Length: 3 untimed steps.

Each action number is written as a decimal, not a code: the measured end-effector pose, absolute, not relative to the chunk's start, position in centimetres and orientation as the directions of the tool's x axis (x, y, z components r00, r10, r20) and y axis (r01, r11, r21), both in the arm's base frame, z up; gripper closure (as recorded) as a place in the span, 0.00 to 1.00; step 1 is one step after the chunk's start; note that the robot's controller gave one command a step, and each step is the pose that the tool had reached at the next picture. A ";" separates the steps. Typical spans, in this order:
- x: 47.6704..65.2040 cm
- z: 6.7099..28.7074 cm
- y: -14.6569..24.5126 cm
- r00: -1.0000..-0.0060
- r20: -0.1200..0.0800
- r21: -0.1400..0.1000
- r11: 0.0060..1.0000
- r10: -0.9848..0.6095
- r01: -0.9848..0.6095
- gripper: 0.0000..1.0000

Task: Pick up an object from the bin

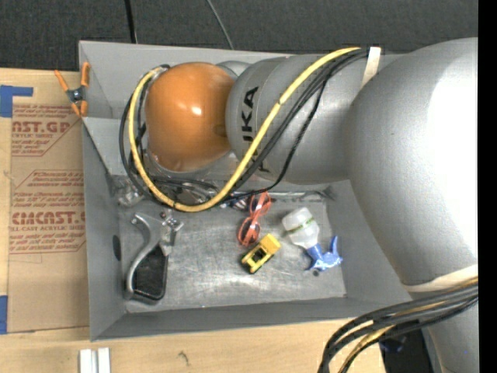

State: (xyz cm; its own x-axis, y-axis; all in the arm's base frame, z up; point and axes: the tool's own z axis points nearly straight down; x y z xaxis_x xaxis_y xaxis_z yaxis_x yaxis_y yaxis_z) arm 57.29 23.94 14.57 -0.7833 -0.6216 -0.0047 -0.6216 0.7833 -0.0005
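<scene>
A metal part of my gripper [169, 228] pokes out from under the arm, at the left of the bin. It is right beside the curved silver handle of a black-and-silver hand tool [147, 270], which lies at the bin's lower left. The rest of the gripper is hidden by the arm. Further right lie a pair of red-framed glasses and a small yellow toy car.
A small whitish spray bottle with a blue trigger head lies at the bin's lower right. The arm, with its orange cover and its yellow and black cables, hides the upper half of the bin.
</scene>
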 end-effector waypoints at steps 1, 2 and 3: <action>53.0 8.9 24.0 -0.532 0.004 0.005 0.532 -0.847 -0.847 0.00; 57.5 7.5 24.6 -0.356 0.014 0.007 0.356 -0.934 -0.934 1.00; 57.5 7.5 24.6 -0.357 0.013 0.006 0.357 -0.934 -0.934 1.00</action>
